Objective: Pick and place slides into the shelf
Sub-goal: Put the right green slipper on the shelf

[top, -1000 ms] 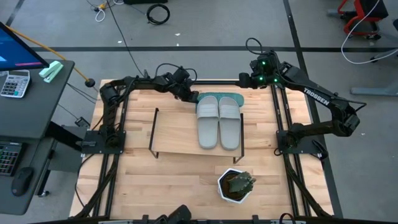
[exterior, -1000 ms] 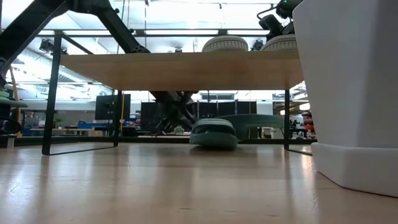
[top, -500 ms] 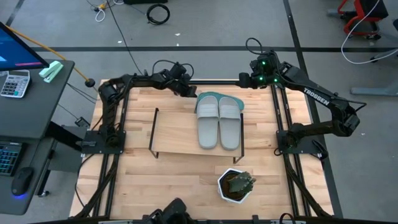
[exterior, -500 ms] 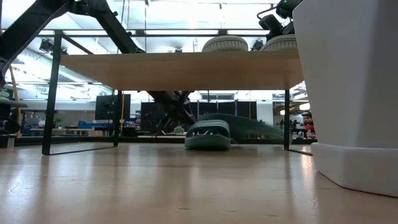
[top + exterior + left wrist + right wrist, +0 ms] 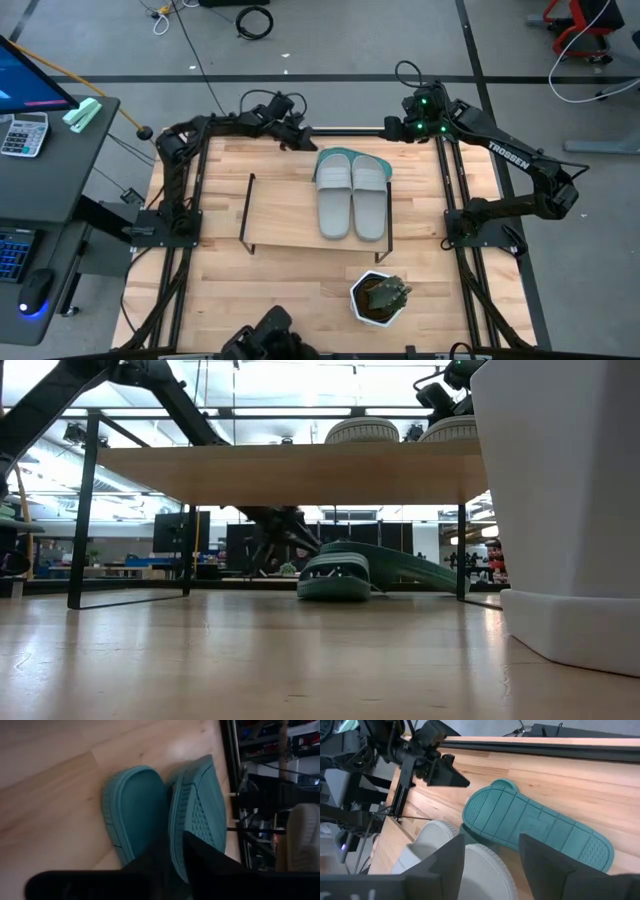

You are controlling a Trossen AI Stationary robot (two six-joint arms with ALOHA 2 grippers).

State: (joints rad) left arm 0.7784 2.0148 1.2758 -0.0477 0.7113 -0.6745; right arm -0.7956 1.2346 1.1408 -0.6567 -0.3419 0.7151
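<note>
Two light grey slides lie side by side on the right part of the shelf. Two teal slides sit on the table behind the shelf. One lies flat, and the other lies ribbed sole up, leaning on it. My left gripper hovers just left of the teal pair, open by a narrow gap and touching nothing. My right gripper waits open above the table's far right.
A white hexagonal plant pot stands near the table's near edge, right of centre, and fills the right of the low view. The left half of the shelf board is bare. A desk with a keyboard stands beyond the table's left edge.
My left gripper has drawn back from the teal slides toward the table's far edge. In the low view the rear teal slide, level a second ago, has tipped and now leans slanted on the front one. The grey slides and my right arm have kept still.
</note>
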